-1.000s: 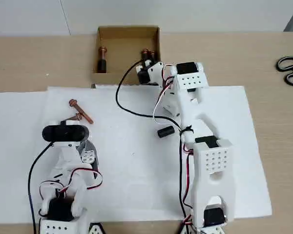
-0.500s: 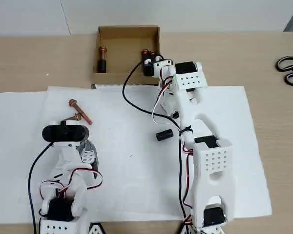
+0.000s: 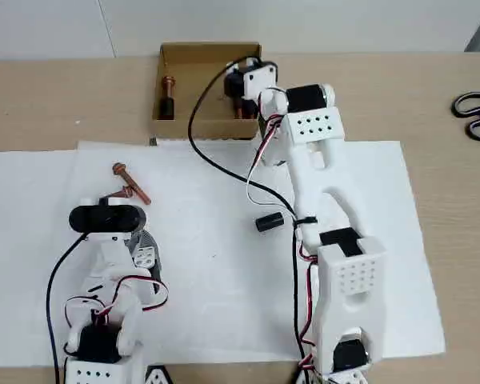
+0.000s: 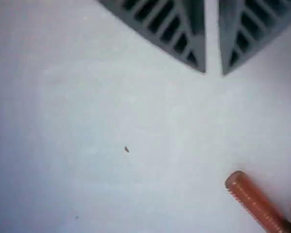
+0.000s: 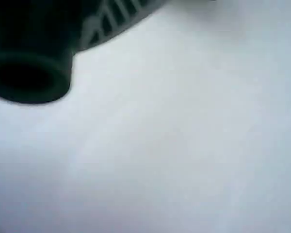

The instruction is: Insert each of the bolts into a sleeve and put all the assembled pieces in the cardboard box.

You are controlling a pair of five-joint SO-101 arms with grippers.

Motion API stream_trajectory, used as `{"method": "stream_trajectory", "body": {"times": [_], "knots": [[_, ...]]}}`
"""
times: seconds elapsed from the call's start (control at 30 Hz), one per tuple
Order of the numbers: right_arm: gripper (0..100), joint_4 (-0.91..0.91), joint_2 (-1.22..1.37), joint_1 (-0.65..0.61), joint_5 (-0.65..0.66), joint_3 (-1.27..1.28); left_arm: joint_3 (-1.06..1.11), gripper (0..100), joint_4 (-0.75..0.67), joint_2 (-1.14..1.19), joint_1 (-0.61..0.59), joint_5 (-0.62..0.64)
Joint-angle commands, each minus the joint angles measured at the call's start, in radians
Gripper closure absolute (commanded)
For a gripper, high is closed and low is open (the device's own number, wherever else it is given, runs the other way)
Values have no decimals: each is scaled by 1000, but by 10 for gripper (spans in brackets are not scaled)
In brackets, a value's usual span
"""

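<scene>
High view | right arm (image 3: 314, 152) stretched over cardboard box (image 3: 210, 50), jaws gripping sleeve (image 5: 31, 73) | left jaws closed, empty

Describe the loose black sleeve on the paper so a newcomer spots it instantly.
On the white paper sheet, find the arm stretching up to the cardboard box. The loose sleeve lies on its side right beside that arm's middle, toward the other arm. It is a short black tube with no bolt sticking out, unlike the copper bolts farther off and the bolted sleeve in the box.
</scene>
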Motion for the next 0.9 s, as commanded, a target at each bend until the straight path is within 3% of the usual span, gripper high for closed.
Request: {"method": "stream_trajectory", "body": {"times": [0.0,0.23,0.5,0.67,0.87], "knots": [[996,73,-104,-2,-11,-48,-12,994,-20,-9,-5,8],[996,101,-225,42,-109,-25,-28,990,-52,-9,-3,8],[995,93,-489,42,-109,170,-371,989,97,35,3,5],[995,84,-601,44,-109,367,-601,989,222,301,-5,2],[995,30,-697,104,-66,568,-1040,989,316,727,-5,2]]}}
